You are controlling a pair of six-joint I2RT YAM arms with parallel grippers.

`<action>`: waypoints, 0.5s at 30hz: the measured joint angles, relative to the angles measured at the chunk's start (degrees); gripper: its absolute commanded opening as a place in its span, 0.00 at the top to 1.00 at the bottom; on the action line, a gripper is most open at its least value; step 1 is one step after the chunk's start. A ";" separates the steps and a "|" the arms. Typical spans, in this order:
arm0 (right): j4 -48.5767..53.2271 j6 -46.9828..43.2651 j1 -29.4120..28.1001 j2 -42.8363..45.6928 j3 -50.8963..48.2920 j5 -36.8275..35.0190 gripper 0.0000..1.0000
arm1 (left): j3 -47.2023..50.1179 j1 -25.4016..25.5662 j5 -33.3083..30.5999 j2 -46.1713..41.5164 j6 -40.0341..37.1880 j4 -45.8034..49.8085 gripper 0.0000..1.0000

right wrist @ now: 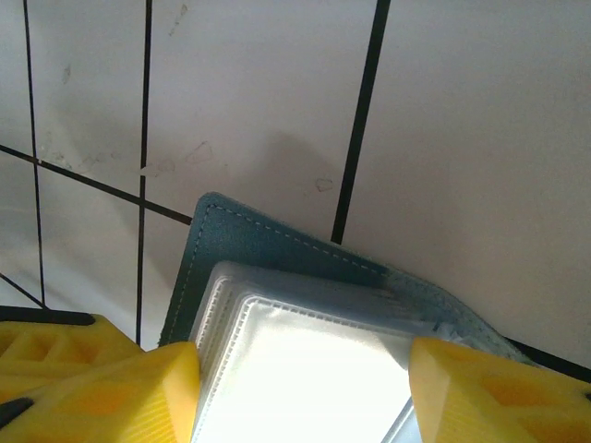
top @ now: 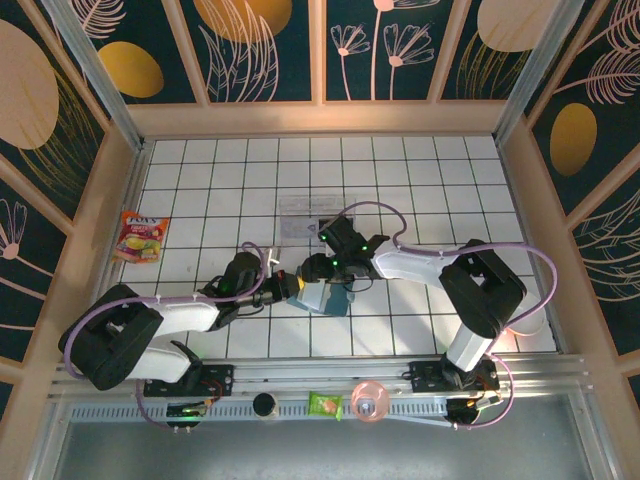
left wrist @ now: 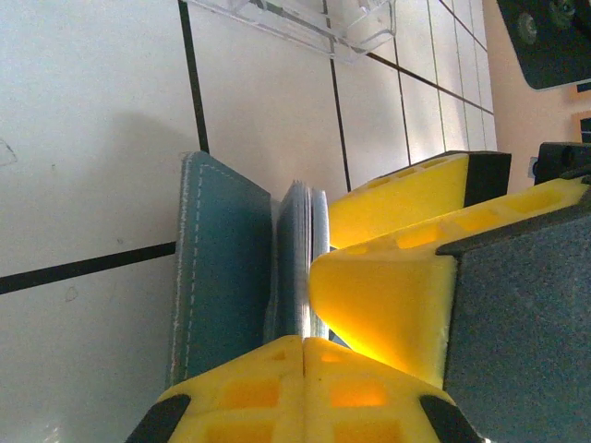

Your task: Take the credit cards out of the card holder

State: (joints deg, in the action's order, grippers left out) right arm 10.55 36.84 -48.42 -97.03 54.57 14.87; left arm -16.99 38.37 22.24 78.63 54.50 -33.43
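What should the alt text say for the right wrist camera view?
A teal card holder seen close up against a white table with black grid lines, its pale inner pocket stack sitting between two yellow fingers at the frame's bottom corners.

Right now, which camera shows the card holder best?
Left wrist: the card holder sits close and sharp, edge-on, teal cover splayed from pale inner leaves. Right wrist shows a stitched cover corner under glare-washed leaves. Top external shows it small, without detail.
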 measured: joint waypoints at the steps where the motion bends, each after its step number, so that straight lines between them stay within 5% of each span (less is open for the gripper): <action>1: -0.04 0.00 0.00 0.00 -0.22 -0.02 0.39 | 0.09 0.02 0.00 0.00 0.07 0.00 1.00; 15: 0.33 0.15 0.00 3.04 -4.20 -3.28 0.39 | 0.57 0.02 0.04 0.00 1.14 -0.07 1.00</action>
State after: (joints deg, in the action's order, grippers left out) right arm 10.87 36.99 -48.42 -94.00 50.37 11.60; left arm -16.43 38.39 22.28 78.63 55.64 -33.50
